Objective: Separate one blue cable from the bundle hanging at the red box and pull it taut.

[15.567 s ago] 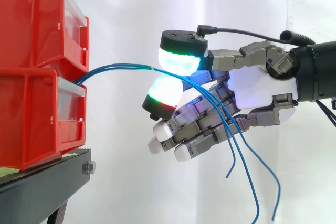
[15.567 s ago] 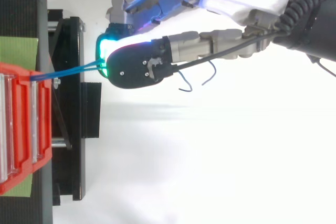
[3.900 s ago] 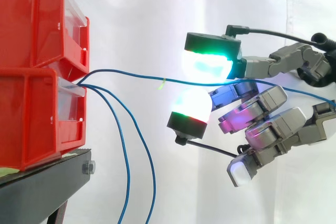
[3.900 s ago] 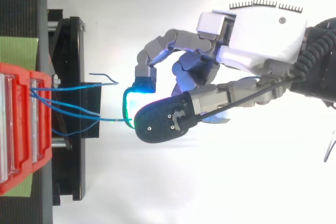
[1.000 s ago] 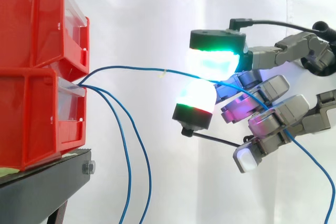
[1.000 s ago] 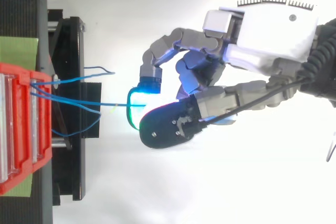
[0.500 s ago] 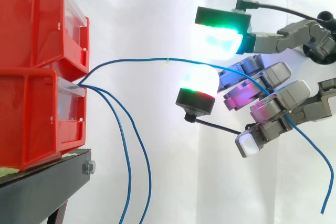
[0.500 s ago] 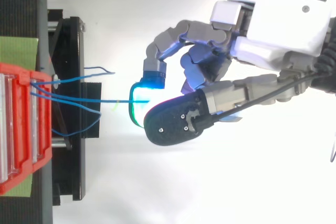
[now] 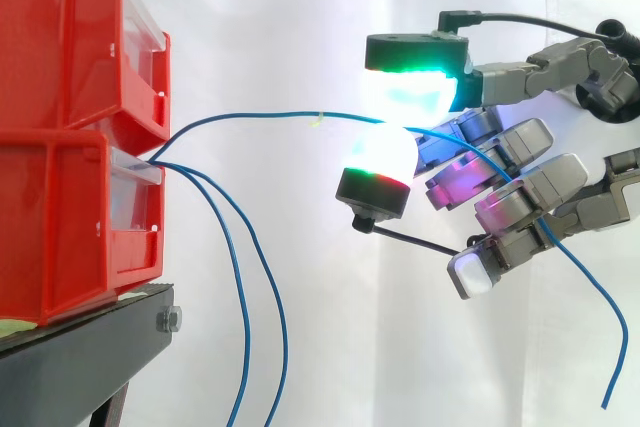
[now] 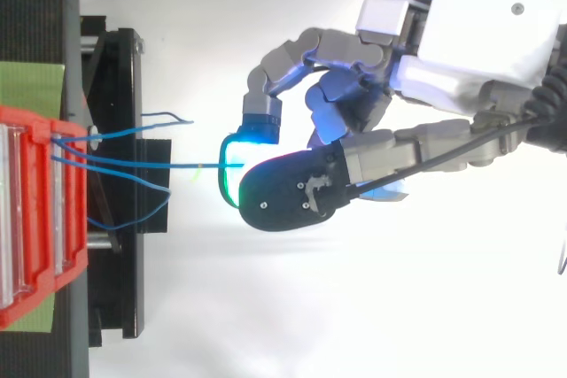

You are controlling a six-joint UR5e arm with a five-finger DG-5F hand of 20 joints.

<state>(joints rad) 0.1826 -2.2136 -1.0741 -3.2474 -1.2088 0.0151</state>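
Now, the hand (image 10: 469,33): we see two glowing pads (image 9: 405,97) pressed together on the blue cable (image 9: 260,115), with the other fingers loosely curled beneath.
Blue cable: it leaves the red box (image 9: 70,227), arches up to the pinch, then runs across the fingers and hangs free at the right.
Other two cables (image 9: 243,347): they droop from the box, well apart from the hand.
Change: half a second ago the pads stood apart. They have closed again, and the line that ran straight a few seconds ago now bows.
Meaning: we judge one cable separated but its tension lost, so a pull away from the box is still needed.
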